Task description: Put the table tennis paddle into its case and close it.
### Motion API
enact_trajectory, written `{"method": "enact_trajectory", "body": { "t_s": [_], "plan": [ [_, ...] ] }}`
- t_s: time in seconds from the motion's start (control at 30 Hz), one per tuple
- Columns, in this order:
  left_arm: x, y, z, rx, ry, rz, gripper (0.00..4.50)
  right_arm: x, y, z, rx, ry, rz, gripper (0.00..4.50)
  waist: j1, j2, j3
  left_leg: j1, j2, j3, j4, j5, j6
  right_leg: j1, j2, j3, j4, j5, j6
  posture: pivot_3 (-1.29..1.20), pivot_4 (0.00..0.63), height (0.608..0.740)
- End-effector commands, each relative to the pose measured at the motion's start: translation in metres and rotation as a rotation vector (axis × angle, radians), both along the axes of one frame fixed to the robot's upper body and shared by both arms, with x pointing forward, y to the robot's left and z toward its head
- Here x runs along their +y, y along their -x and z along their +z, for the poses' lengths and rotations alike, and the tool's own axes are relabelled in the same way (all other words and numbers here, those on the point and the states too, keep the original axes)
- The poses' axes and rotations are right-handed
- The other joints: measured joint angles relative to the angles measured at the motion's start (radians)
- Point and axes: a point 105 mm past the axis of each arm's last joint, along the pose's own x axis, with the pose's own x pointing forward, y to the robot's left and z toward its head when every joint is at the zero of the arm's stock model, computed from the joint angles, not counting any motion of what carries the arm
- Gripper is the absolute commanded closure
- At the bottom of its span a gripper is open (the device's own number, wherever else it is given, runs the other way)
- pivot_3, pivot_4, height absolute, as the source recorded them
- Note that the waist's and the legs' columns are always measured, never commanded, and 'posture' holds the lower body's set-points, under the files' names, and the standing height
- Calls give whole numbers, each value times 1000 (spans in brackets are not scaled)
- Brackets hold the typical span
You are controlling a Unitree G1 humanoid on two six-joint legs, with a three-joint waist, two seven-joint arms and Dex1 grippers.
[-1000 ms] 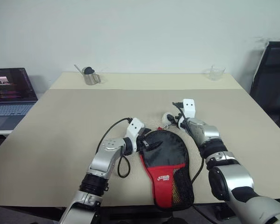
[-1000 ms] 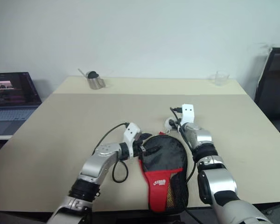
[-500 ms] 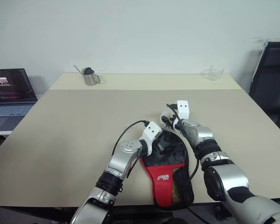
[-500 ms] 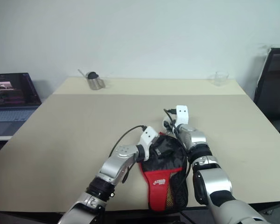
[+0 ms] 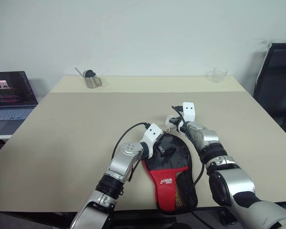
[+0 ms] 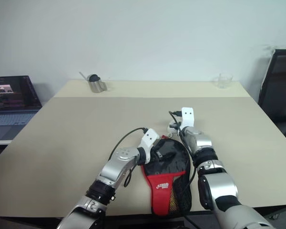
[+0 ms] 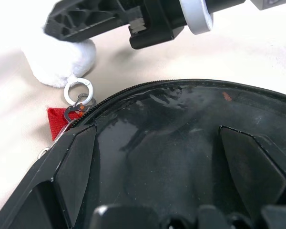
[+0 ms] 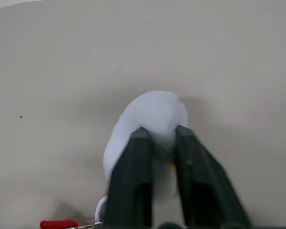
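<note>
The case is laid flat on the beige tabletop, near its front edge, with the rounded black end turned away from the robot and the red lower part with the white logo and the mesh pocket turned toward it. In the left wrist view the glossy black upper cover of the case is seen, bordered by the zip teeth along the rim.

A white fluffy pompom is attached by a small metal ring to the zip pull at the far rim of the case, beside a small red tab. The right gripper is closed tightly on this pompom, whose white fluff is squeezed between the two black fingers. In the head views the same gripper is seen just beyond the rounded end of the case.

The left gripper is held over the black upper part of the case, its fingers spread wide apart, with nothing grasped between them.

At the far side of the tabletop, a small metal cup is seen to the left and a clear glass to the right. A laptop stands open on a separate surface at the left, and a black chair is seen at the right.
</note>
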Motion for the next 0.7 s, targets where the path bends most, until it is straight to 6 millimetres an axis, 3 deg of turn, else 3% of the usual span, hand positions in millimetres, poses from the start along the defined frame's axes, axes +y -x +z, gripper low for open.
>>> {"method": "enact_trajectory", "body": {
  "t_s": [0.03,0.2,0.33,0.43,0.57,0.7],
  "plan": [
    [14,-1,-17,53,-34,51,0,0,0,6,-32,-7,-1,4451,0,0,0,0,0,0,0,0,0,0,0,0,0,0,0,0,150,740],
    [13,0,-18,56,-33,52,0,-8,1,12,-60,9,1,4451,-1,0,0,0,0,0,0,0,0,0,0,0,0,0,0,0,150,740],
    [13,1,-19,59,-39,51,0,-22,1,32,-120,55,-5,4451,0,0,0,0,0,0,0,0,0,0,0,0,0,0,0,0,150,740],
    [15,3,-23,65,-45,48,0,-46,5,50,-172,165,-23,4451,1,0,0,0,0,1,-1,0,0,0,0,1,0,0,0,0,150,740],
    [15,5,-26,71,-48,47,0,-78,15,48,-154,230,-56,4451,4,0,0,0,0,0,-1,0,0,0,0,1,-1,0,0,0,150,740],
    [15,6,-26,74,-49,44,0,-96,29,43,-126,261,-55,4451,6,1,0,-1,-1,0,-1,0,0,0,0,1,-1,0,0,0,150,740]
  ]
}}
